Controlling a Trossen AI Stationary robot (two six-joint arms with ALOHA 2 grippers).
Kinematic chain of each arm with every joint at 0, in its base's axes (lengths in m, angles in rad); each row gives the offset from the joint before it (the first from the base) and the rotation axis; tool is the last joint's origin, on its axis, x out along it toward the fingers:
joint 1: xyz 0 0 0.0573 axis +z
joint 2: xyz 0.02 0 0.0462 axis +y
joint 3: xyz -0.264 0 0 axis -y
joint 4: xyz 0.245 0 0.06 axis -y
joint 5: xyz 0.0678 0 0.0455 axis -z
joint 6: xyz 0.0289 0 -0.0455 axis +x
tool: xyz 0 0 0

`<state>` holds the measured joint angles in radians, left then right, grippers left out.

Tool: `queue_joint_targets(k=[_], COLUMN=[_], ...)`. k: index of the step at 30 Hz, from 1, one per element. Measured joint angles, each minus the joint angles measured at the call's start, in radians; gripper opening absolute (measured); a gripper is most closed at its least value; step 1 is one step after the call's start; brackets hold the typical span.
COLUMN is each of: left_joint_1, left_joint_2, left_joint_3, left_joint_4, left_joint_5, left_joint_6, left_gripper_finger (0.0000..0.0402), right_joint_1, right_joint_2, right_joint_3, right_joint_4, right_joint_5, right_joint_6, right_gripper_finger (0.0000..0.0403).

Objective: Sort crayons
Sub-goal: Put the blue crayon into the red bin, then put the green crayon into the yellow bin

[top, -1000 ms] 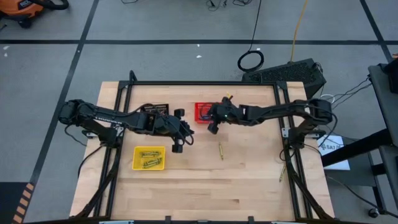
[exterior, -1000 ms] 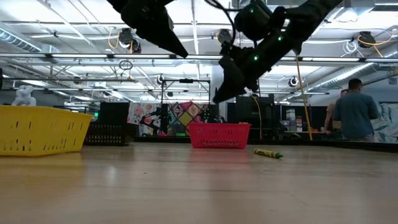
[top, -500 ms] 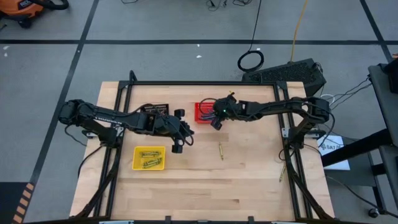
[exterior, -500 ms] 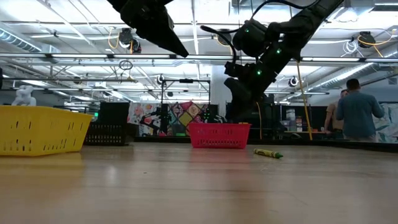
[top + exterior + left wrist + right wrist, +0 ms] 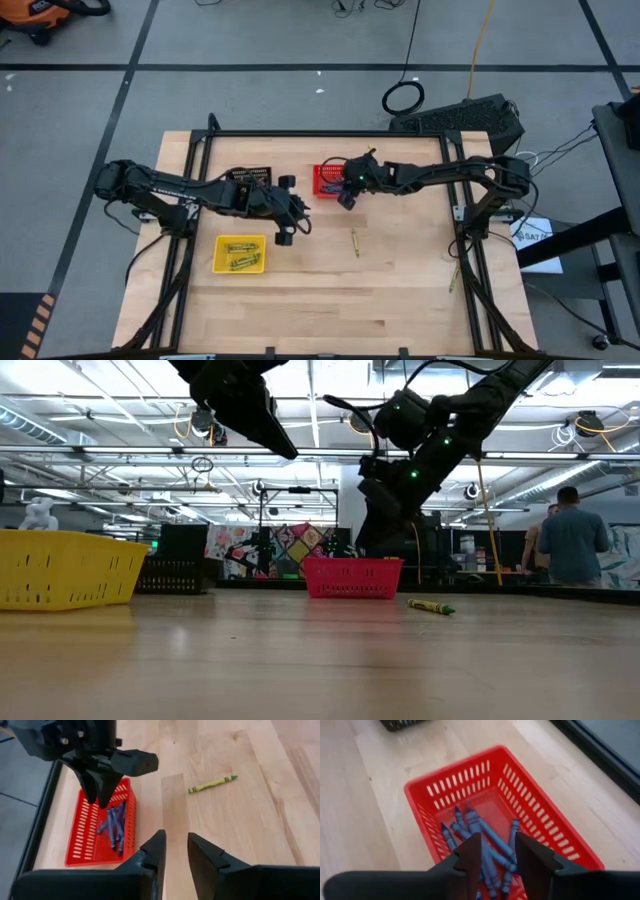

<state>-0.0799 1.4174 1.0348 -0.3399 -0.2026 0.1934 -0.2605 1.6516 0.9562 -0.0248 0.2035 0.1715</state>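
Both wrist views showed blue crayons [image 5: 485,847] piled in the red basket [image 5: 442,795] beneath the right end effector [image 5: 497,851], parted and empty; the left end effector [image 5: 175,851] likewise gaped, holding nothing.

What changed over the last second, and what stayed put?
The right tool lowered over the red basket and opened above the blue crayons; whether it dropped one just now cannot be seen. The left tool stayed in place but opened, empty. The yellow-green crayon on the table and the yellow basket did not move.
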Motion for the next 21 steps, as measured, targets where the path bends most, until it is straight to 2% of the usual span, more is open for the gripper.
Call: queue_joint_targets(k=[7, 10, 13, 18, 21], left_joint_1=[0.0, 0.0, 0.0, 0.0, 0.0], left_joint_2=[0.0, 0.0, 0.0, 0.0, 0.0], left_joint_3=[0.0, 0.0, 0.0, 0.0, 0.0], left_joint_4=[-0.018, -0.019, -0.025, -0.077, -0.111], left_joint_5=[-0.008, -0.008, -0.009, -0.01, -0.011], left_joint_6=[-0.004, -0.004, -0.005, -0.055, -0.082], left_gripper_finger=[0.0081, 0.0081, 0.0081, 0.0081, 0.0081], right_joint_1=[0.006, 0.014, 0.025, 0.043, 0.066], right_joint_2=[-0.053, -0.109, -0.187, -0.324, -0.388], right_joint_3=[0.0, 0.0, 0.0, 0.0, 0.0], right_joint_4=[0.012, 0.002, -0.044, -0.249, -0.422], right_joint_5=[-0.015, -0.105, -0.189, -0.311, -0.339], right_joint_6=[0.0, 0.013, 0.095, 0.266, 0.368], right_gripper_finger=[0.0118, 0.0118, 0.0118, 0.0118, 0.0118])
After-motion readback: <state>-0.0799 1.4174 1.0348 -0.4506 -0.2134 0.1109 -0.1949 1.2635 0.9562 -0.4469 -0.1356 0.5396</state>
